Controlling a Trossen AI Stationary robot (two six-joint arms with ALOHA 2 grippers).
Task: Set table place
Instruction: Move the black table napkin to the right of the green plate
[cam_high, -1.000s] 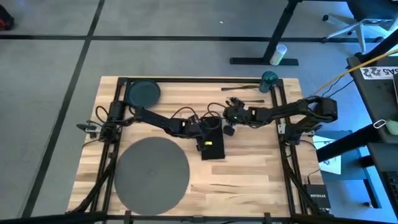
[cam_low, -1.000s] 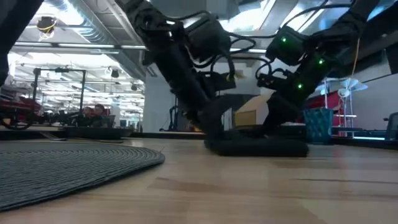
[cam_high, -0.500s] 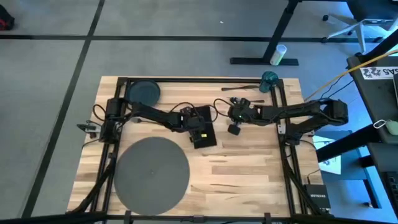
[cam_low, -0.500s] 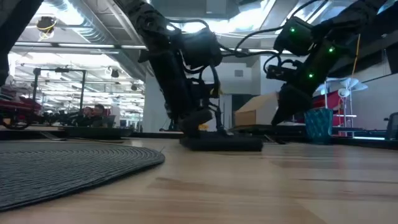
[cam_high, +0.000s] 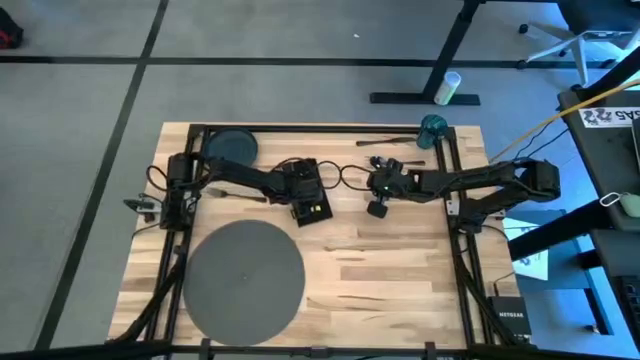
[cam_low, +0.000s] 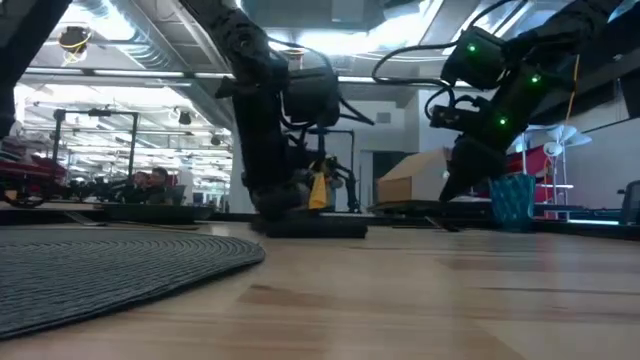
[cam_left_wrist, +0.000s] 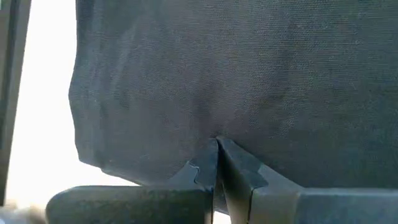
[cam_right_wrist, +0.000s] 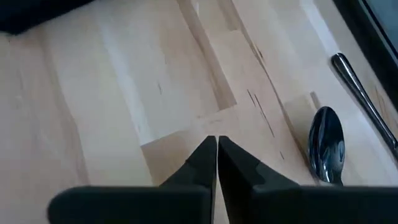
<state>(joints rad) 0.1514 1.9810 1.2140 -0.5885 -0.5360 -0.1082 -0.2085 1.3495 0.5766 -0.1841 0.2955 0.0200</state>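
The black napkin (cam_high: 313, 210) lies flat on the wooden table (cam_high: 400, 270), just beyond the far right of the large round dark-grey placemat (cam_high: 243, 275). My left gripper (cam_high: 300, 197) stands on it, fingers shut. My right gripper (cam_high: 377, 208) hangs shut above bare wood to the napkin's right, with nothing between its fingers (cam_right_wrist: 216, 140). A small dark round plate (cam_high: 232, 148) rests at the table's far left corner. My left gripper has its shut tips (cam_left_wrist: 216, 142) on the napkin's top face (cam_left_wrist: 214, 121), a little in from its edge, and the cloth puckers toward them. The fingers come from above, slanting. The napkin lies flat on the table (cam_low: 310, 228); how many layers are caught I cannot tell.
A spoon (cam_right_wrist: 326, 146) and other cutlery (cam_high: 390, 142) lie near the far edge, right of centre. A teal cup (cam_high: 433, 130) stands at the far right corner. Bare wood spreads right of the placemat toward the near edge.
My left gripper has gone toward the table's left and far edges, and the napkin has slid flat along the wood with it. My right gripper has risen off the napkin, shifted slightly right, and then stayed still.
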